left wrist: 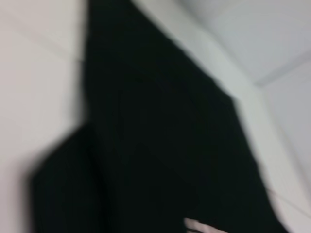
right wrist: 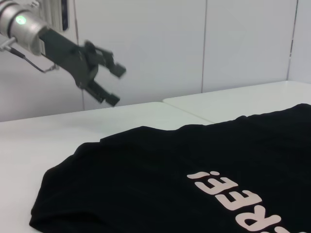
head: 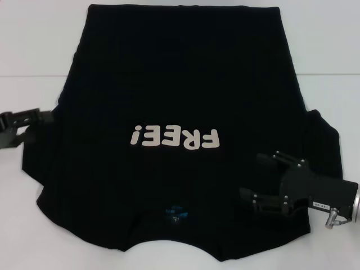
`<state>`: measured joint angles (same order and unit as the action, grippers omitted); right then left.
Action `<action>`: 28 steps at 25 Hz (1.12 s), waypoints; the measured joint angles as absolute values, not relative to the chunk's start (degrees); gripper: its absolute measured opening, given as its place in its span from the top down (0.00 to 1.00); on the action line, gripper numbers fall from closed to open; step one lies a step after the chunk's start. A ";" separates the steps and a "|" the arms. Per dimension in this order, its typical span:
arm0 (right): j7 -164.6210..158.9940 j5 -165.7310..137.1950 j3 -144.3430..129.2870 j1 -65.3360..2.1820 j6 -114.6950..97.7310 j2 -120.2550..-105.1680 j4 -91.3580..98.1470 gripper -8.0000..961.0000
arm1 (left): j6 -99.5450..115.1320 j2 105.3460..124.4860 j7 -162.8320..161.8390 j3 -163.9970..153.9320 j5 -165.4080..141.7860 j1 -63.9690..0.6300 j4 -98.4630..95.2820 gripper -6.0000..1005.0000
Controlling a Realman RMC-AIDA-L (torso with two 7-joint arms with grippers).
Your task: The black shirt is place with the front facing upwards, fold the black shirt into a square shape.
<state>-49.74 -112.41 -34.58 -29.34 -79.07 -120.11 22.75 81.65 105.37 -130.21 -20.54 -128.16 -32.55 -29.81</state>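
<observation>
The black shirt [head: 180, 101] lay flat on the table [head: 34, 214], collar twd the robot; right gripper [head: 264, 177], jaws spread, hung over its near shoulder, w/ left gripper [head: 25, 121], jaws spread, just off the opposite sleeve.

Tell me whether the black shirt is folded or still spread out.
Spread out, front up: the black shirt lies flat on the white table, FREE! lettering showing, sleeves out to both sides. No square fold yet.

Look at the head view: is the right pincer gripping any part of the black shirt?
No. The right pincer hovers open over the black shirt, near its shoulder, with no cloth between its fingers.
</observation>
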 joint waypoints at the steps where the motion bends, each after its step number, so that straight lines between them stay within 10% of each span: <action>1: -49.75 -112.41 -34.64 -29.37 -79.08 -120.13 22.75 0.02 | 79.95 105.39 -131.29 -20.54 -129.23 -32.62 -29.77 0.05; 28: -49.74 -112.41 -34.66 -29.44 -79.00 -120.05 22.26 0.02 | 63.05 109.14 -130.09 -25.51 -132.28 -31.61 -29.17 0.05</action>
<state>-49.74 -112.41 -34.66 -29.44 -79.00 -120.05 22.26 63.05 109.14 -130.09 -25.51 -132.28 -31.61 -29.17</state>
